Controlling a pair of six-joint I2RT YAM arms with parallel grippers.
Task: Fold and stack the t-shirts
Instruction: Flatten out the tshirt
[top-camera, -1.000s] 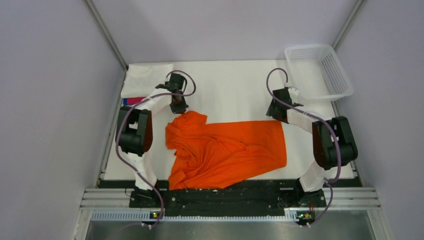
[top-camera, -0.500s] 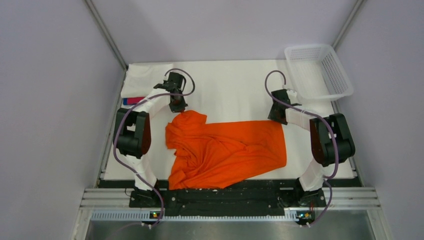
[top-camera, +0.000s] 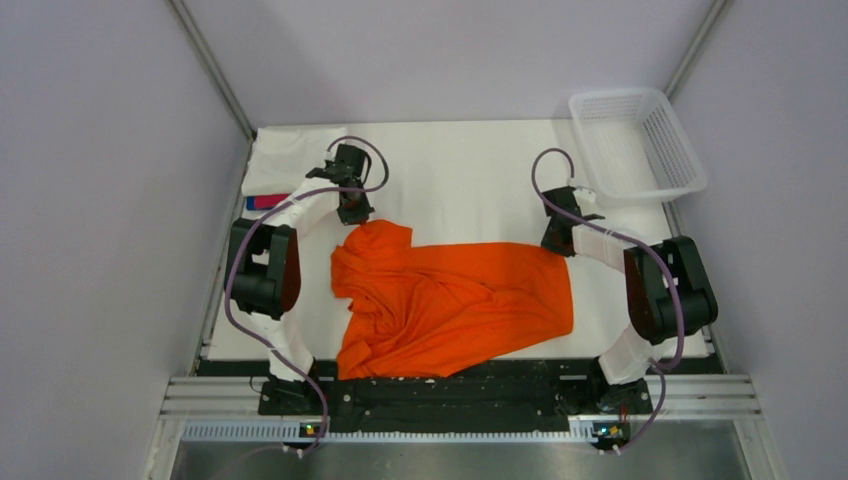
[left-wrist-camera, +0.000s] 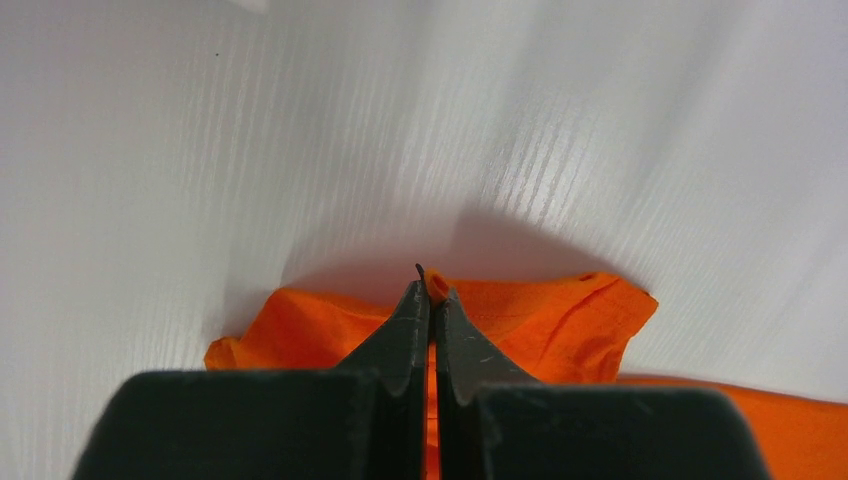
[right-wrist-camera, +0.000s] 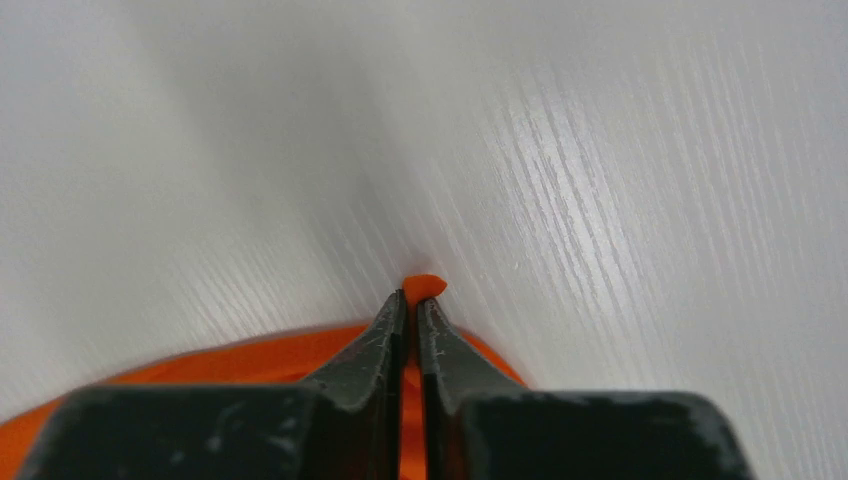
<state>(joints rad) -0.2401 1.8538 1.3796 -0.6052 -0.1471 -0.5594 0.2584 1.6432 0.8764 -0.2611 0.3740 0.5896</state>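
A bright orange t-shirt (top-camera: 450, 300) lies crumpled across the near middle of the white table. My left gripper (top-camera: 358, 218) is shut on its far left corner; in the left wrist view a bit of orange cloth (left-wrist-camera: 560, 320) pokes out between the closed fingertips of that gripper (left-wrist-camera: 432, 290). My right gripper (top-camera: 560, 245) is shut on the shirt's far right corner, and in the right wrist view an orange tip (right-wrist-camera: 424, 285) shows just past the pinched tips of this gripper (right-wrist-camera: 412, 298). Folded t-shirts, white (top-camera: 285, 160) over pink-red and blue (top-camera: 262, 202), lie at the far left.
A white plastic mesh basket (top-camera: 637, 143) stands at the far right corner of the table (top-camera: 470, 180). Grey walls with metal posts close in the sides and back. The arms' bases and a black rail (top-camera: 450, 385) run along the near edge.
My right gripper has shifted slightly down and toward the shirt's corner and closed on it. The left gripper stays shut on the left corner, barely moved.
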